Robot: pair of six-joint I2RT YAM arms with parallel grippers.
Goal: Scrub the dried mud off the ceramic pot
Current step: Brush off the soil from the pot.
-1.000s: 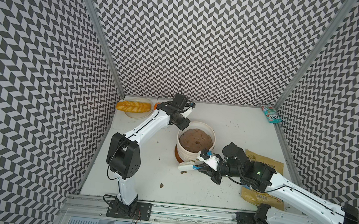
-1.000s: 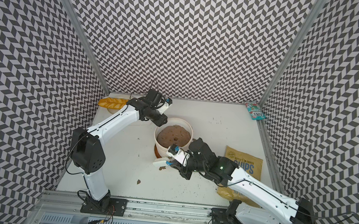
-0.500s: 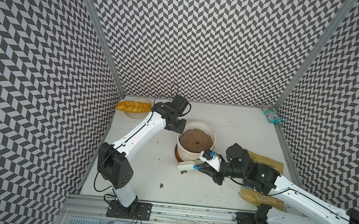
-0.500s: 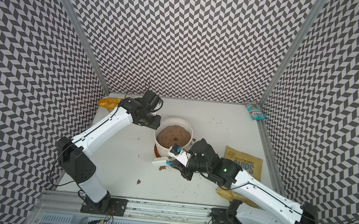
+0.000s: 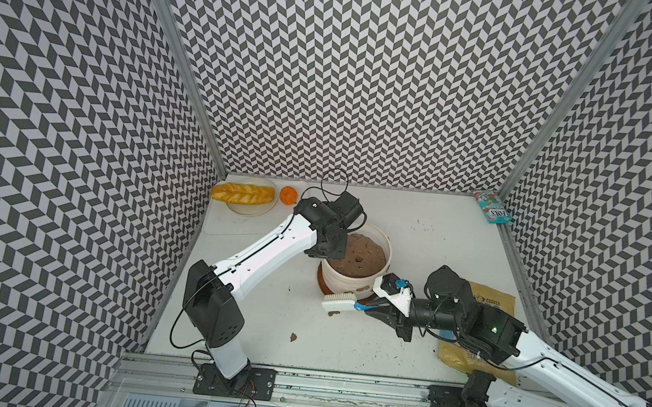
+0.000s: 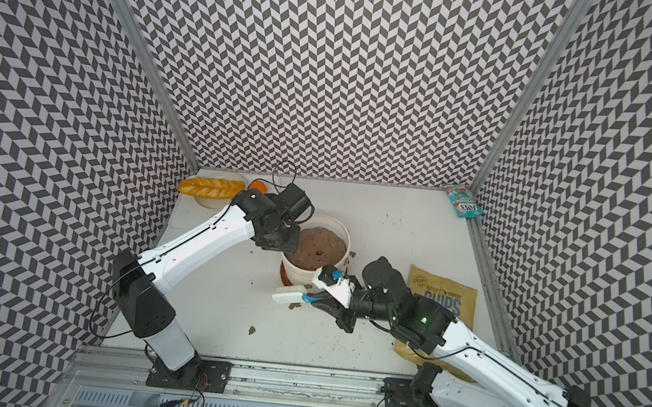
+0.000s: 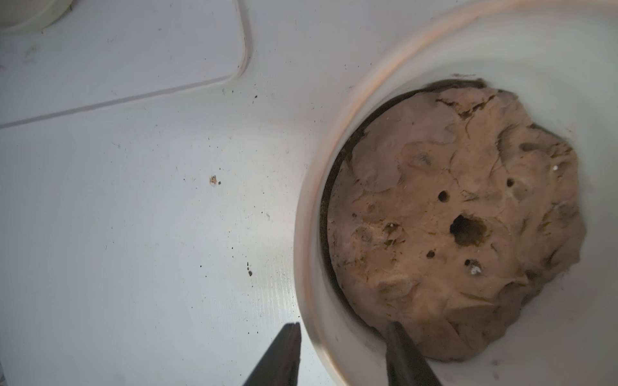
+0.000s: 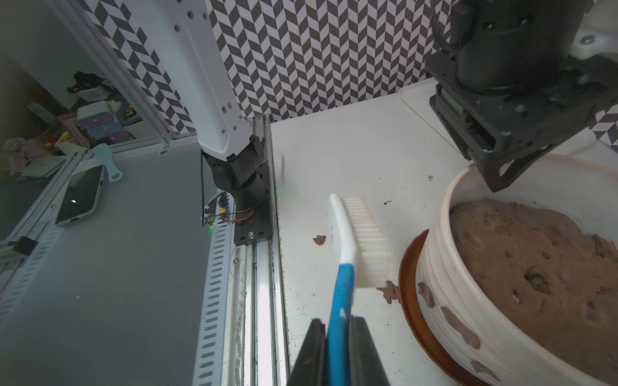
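The left hand point(image 7: 343, 323) stands part-open astride the rim of the ceramic pot point(image 8: 438, 260), one finger inside and one outside. The right hand point(image 8: 337, 320) is clamped on the blue handle of a brush point(image 8: 354, 240), its bristles just beside the pot's wall, which bears blotches of dried mud point(image 8: 459, 327).

ceramic pot point(image 5: 345, 283) mid-table, brush point(image 5: 337, 300) beside its base, in right gripper point(image 5: 371, 306)

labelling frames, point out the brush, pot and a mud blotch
blue-handled white scrub brush point(image 8: 363, 240), right wrist view, bristles
cream ceramic pot point(image 8: 443, 207), right wrist view, rim
brown dried mud blotch point(image 8: 460, 327), right wrist view, middle
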